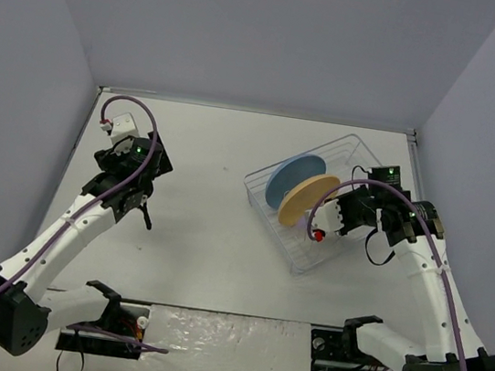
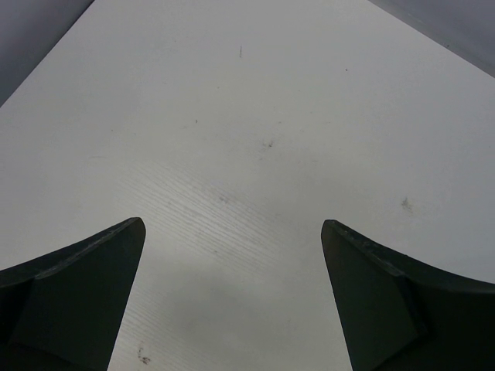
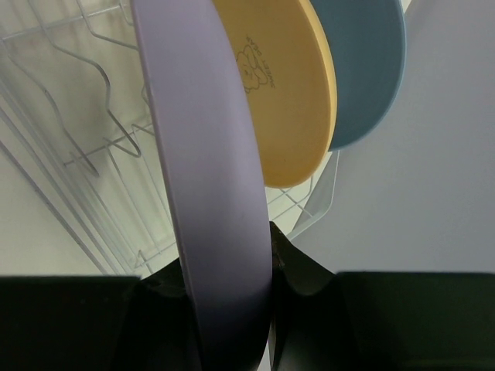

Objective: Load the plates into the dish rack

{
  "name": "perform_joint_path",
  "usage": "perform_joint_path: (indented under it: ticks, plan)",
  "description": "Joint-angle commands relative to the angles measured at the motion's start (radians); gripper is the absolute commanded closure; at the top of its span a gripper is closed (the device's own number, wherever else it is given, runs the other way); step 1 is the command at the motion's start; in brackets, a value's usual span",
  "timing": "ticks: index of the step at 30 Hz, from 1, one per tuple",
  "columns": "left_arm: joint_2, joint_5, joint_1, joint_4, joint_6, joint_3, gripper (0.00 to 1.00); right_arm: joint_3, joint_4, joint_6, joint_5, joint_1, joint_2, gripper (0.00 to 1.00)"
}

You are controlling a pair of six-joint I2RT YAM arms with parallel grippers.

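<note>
Plainly the right claw [image 3: 232,270] pinches the light purple plate [image 3: 205,154] upright, parallel beside the orange-yellow plate [image 3: 290,100] in the dish rack [image 3: 69,147]. The left claw [image 2: 232,255] hangs spread, well apart

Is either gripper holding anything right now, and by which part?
The right gripper is shut on the light purple plate, pinching it edge-on at its rim. The left gripper is open and holds nothing.
</note>
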Motion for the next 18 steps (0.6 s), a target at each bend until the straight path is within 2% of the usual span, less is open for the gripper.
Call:
perform_joint_path:
  ticks: [1, 16, 18]
  plan:
    - [-0.026, -0.048, 0.006, 0.022, 0.011, 0.023, 0.03, 0.026, -0.014, -0.025, -0.034, 0.007, 0.009, 1.00]
    - [0.024, -0.055, 0.029, 0.040, 0.008, 0.025, 0.03, -0.025, -0.024, -0.081, -0.029, 0.053, 0.134, 1.00]
    - [0.033, -0.049, 0.033, 0.041, 0.009, 0.025, 0.03, -0.038, -0.005, -0.070, -0.032, 0.076, 0.148, 0.97]
